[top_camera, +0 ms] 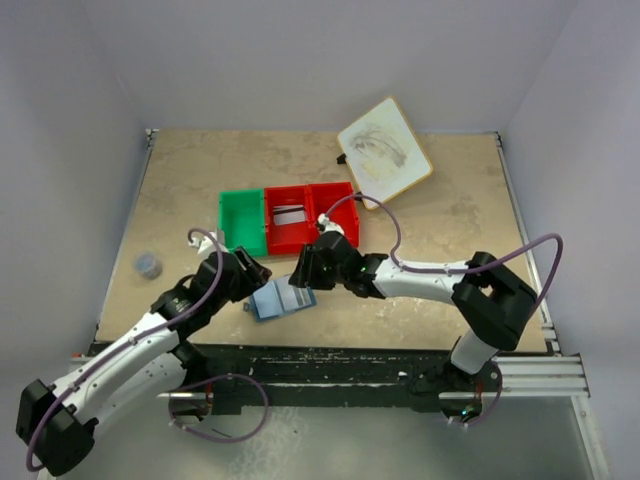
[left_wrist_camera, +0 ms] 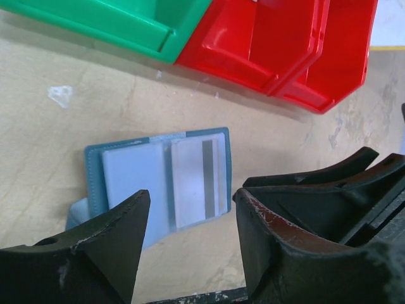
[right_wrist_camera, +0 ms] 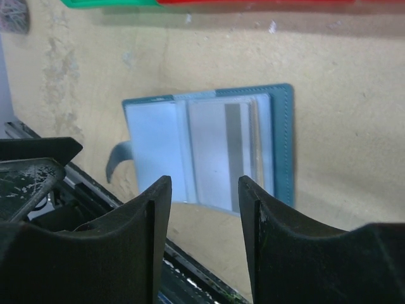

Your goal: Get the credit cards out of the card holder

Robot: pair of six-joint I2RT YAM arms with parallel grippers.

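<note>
The left arm [top_camera: 130, 350] and right arm [top_camera: 425, 278] share white links, black joints, looping purple cables [top_camera: 545, 238] and scuffed black fingers [left_wrist_camera: 297, 253].

Green bin [top_camera: 242, 222] — red bins [top_camera: 285, 238] — sketched board [top_camera: 385, 148].

Soft, even, bright light; faint shadows.

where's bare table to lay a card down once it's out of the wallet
Bare table left of the green bin, save a small grey object. Also right of the red bins, nearer than the white board. Crowded: the card holder, left gripper and right gripper flanking it.
</note>
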